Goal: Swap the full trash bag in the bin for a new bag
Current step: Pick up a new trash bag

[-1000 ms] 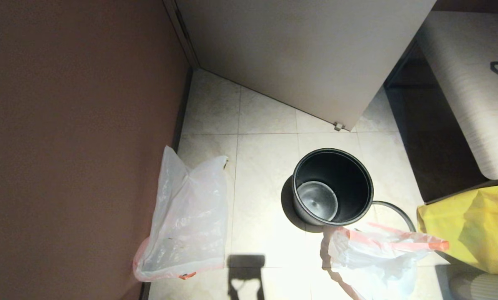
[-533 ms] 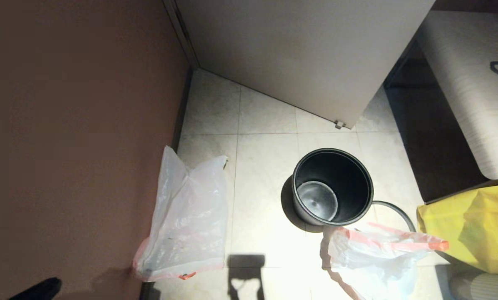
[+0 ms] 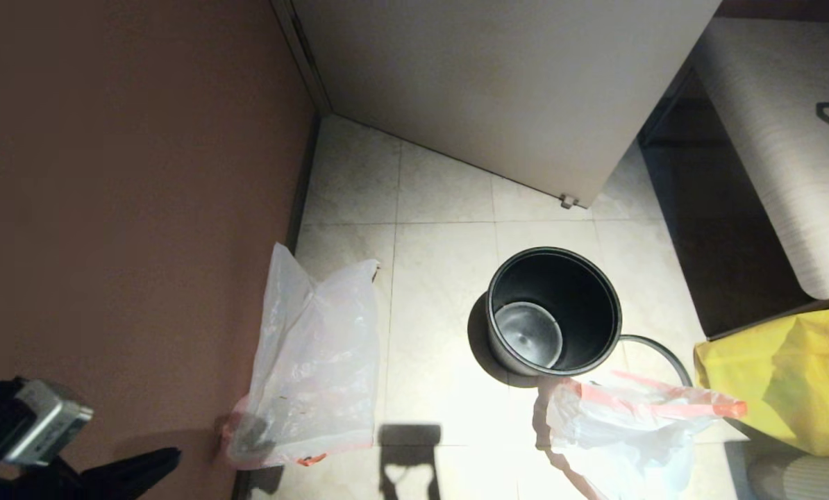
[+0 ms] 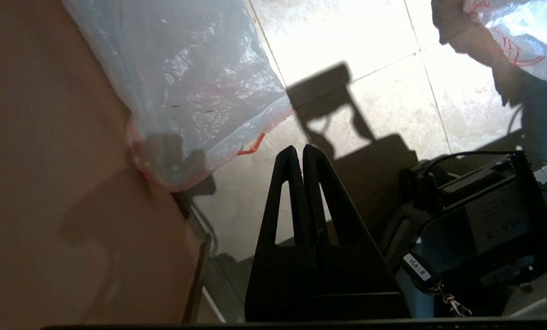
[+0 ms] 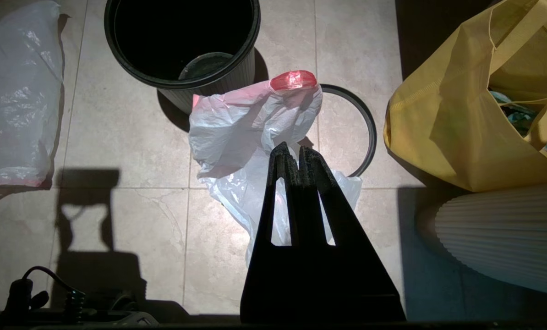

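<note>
The bin (image 3: 553, 312) is a small round black pail standing bare on the tiled floor, with nothing inside. Its thin grey hoop (image 3: 664, 351) lies on the floor beside it. A crumpled white bag with a red drawstring (image 3: 630, 423) sits in front of the bin. A clear bag with a red-edged hem (image 3: 317, 368) leans against the brown wall. My left gripper (image 4: 299, 151) is shut and holds nothing, high at the near left, well above that bag's hem (image 4: 250, 146). My right gripper (image 5: 294, 152) hangs shut over the white bag (image 5: 250, 128), out of the head view.
A large yellow bag (image 3: 789, 375) stands at the right, next to a ribbed white object (image 5: 498, 233). A pale door panel (image 3: 512, 90) closes the back and the brown wall (image 3: 130, 208) runs along the left. The robot's base and cables (image 4: 479, 215) are near the left gripper.
My left arm has come into the head view at the lower left, and its shadow now falls on the clear bag's lower corner. Bin, hoop and both bags have not moved.
</note>
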